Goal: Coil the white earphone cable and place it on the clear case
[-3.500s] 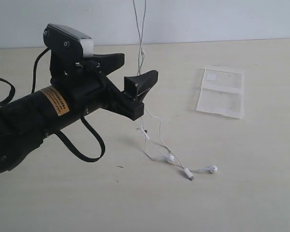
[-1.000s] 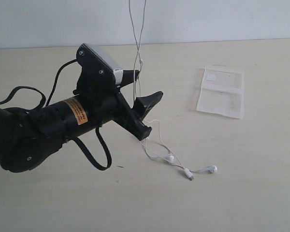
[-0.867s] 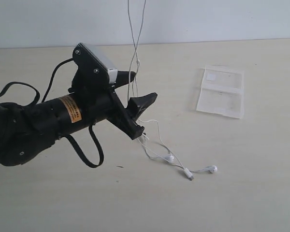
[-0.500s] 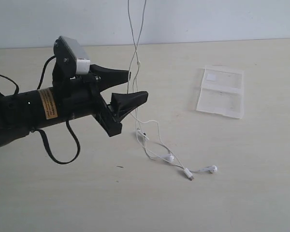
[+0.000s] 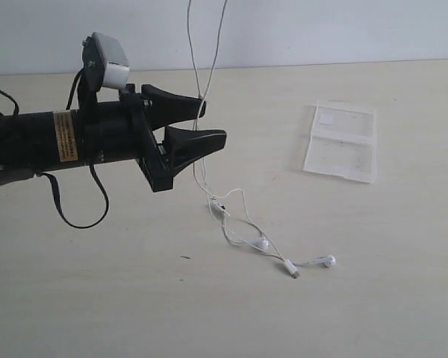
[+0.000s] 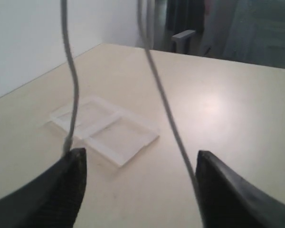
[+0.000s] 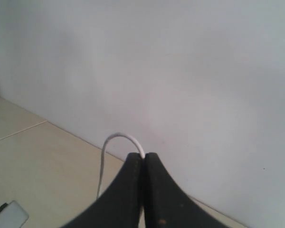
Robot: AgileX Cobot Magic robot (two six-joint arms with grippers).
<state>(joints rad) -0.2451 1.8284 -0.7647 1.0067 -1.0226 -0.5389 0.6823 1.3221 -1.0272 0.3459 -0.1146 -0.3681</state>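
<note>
The white earphone cable [image 5: 195, 52] hangs in two strands from above the exterior view, and its lower end lies on the table with earbuds [image 5: 328, 261] and plug [image 5: 291, 269]. My left gripper [image 5: 206, 121] is open, level above the table, with the hanging strands at its tips. In the left wrist view the two strands [image 6: 157, 90] hang apart by the open fingers [image 6: 69, 190]. My right gripper [image 7: 144, 156] is out of the exterior view; its wrist view shows it shut on the cable [image 7: 115, 139], which loops out of its tips. The clear case [image 5: 340, 140] lies flat at the right, also visible as the case [image 6: 104, 129].
A light wall [image 5: 321, 30] stands behind the table's far edge. The left arm's thick black cable [image 5: 71, 212] droops in a loop toward the table at the left. A small dark speck [image 5: 185, 258] lies on the table near the front.
The left arm has swung from pointing up-right to level, drawn back left and up. Its open jaws now sit around the hanging strands. The strands have shifted slightly left.
</note>
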